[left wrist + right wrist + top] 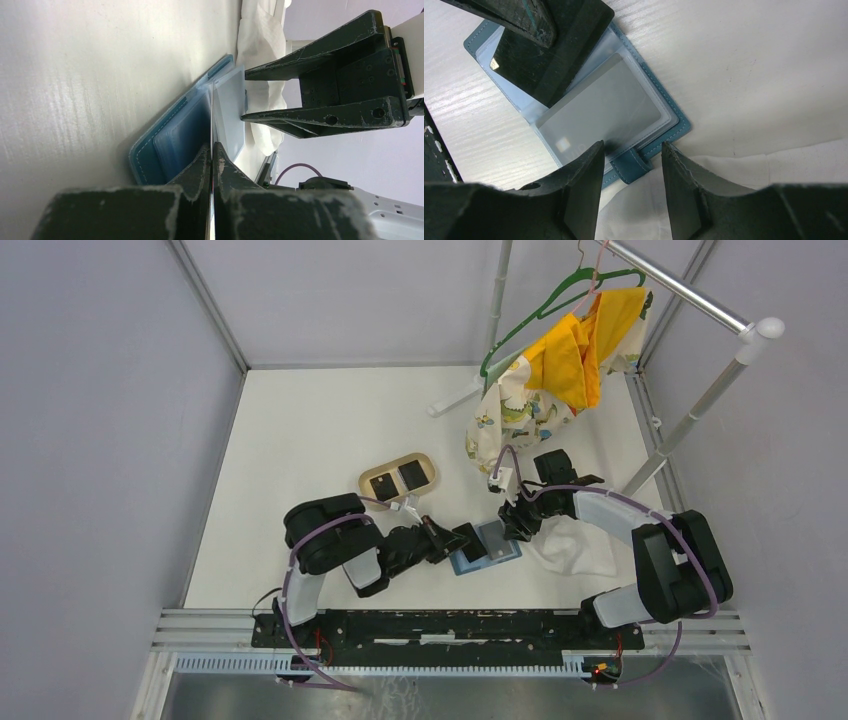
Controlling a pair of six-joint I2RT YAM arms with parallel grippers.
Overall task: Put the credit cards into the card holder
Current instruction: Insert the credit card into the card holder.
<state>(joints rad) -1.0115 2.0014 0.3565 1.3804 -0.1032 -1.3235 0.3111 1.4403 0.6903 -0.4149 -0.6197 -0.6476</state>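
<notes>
Top view: card holder lies open on the desk betw. both arms, and left fingers have a black card over it. Left wrist: fingers pinched tight on that card, edge-on; if the angle's off it'll ride over the clear sleeve, not in. Right wrist: right fingers approx. half open, straddling the snap tab and gripping nothing, so holder may skid w/ the push.

Left hand tight shut, right hand seemingly half open, both close together.
</notes>
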